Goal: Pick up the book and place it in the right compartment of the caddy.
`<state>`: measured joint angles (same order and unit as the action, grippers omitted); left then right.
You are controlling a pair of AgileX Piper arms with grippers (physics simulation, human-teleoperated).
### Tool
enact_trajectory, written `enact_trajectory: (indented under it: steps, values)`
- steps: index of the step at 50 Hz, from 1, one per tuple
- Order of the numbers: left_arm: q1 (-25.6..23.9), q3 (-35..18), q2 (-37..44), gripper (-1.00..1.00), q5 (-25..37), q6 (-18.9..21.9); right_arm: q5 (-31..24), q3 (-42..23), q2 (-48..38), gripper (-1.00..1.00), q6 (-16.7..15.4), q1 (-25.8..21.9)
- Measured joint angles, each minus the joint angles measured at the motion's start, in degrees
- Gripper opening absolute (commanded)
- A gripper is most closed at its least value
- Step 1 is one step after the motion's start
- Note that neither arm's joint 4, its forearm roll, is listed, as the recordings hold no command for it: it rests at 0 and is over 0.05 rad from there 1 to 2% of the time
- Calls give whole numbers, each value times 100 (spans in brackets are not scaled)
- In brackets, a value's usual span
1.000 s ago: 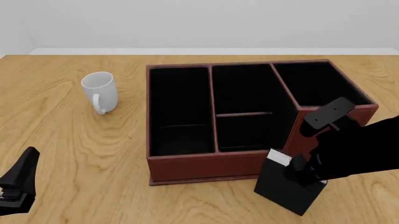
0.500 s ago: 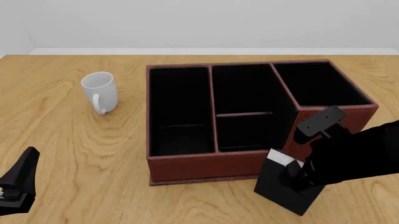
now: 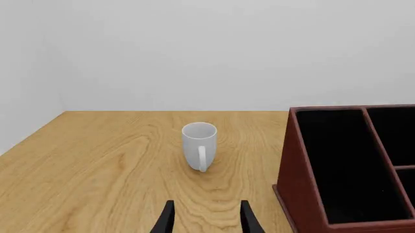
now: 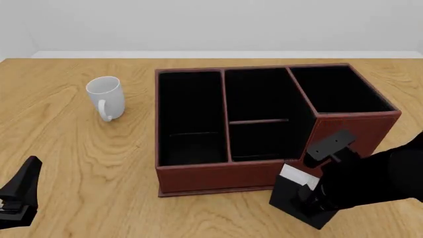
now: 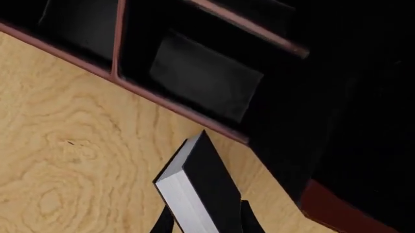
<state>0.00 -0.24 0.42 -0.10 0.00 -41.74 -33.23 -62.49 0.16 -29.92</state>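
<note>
Now, in the left wrist view, the left gripper (image 3: 205, 219) hangs parted and empty over the table (image 3: 97, 160), the white mug (image 3: 199, 144) ahead of it. From the front, the right gripper (image 4: 310, 198) has sunk lower onto the book (image 4: 290, 196), which stands by the table's near edge against the caddy (image 4: 218, 176); the right compartment (image 4: 337, 89) waits empty. Its wrist view shows the fingers (image 5: 162, 223) narrowly straddling the book (image 5: 204, 189), though whether they pinch it I cannot tell.

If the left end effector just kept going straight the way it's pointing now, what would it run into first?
Most likely the white mug, which sits straight ahead of the open left end effector with only bare table between them. The caddy lies off to the side. Depth is uncertain.
</note>
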Motion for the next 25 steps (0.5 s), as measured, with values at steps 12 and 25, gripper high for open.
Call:
enact_trajectory:
  steps: [12, 25]
  values:
    - [0, 0, 0, 100, 0, 0, 103, 157, 112, -100, 195, -392]
    - [0, 0, 0, 100, 0, 0, -129, 186, 270, -100, 467, -806]
